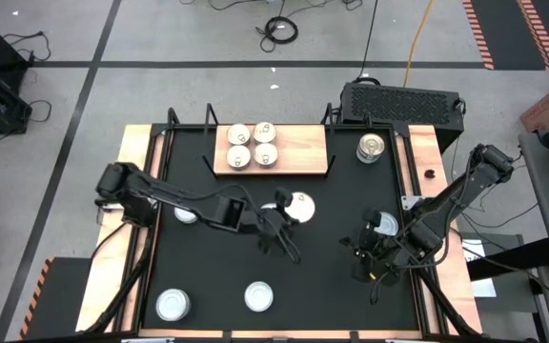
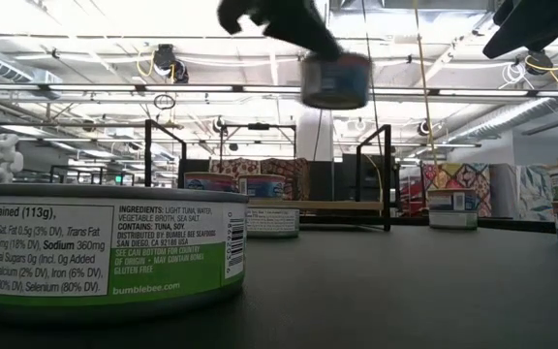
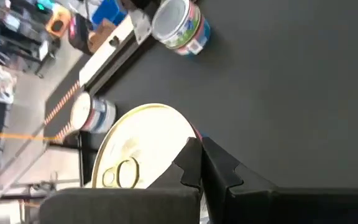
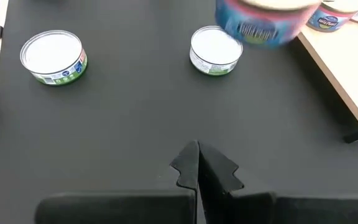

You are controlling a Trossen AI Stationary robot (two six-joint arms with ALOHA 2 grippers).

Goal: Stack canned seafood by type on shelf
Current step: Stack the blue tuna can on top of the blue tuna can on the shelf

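Observation:
My left gripper (image 1: pixel 287 210) is over the middle of the table, shut on a can of seafood (image 1: pixel 301 206) with a cream top and pull ring (image 3: pixel 138 149). The low view shows this can (image 2: pixel 335 79) in the air, high above the table. The shelf (image 1: pixel 270 164), a light wooden board with black rods, lies at the far edge with several cans (image 1: pixel 253 146) standing on it. My right gripper (image 1: pixel 362 259) hovers shut near the table's right side with nothing in it (image 4: pixel 199 163), beside another can (image 1: pixel 385 223). My left gripper has the can at its rim (image 3: pixel 190 135), on the side nearest the arm. The fingers (image 3: pixel 219 171) come slanting down from the table's left and cover the exact hold. The can is lifted clear of the table, top up and roughly level.
Loose cans stand on the black tabletop: two near the front edge (image 1: pixel 172 305) (image 1: pixel 258 296), one under the left arm (image 1: pixel 186 214), one right of the shelf (image 1: pixel 371 148). A green-labelled can (image 2: pixel 105 247) fills the low view's near left. Wooden strips (image 1: pixel 137 162) edge the table.

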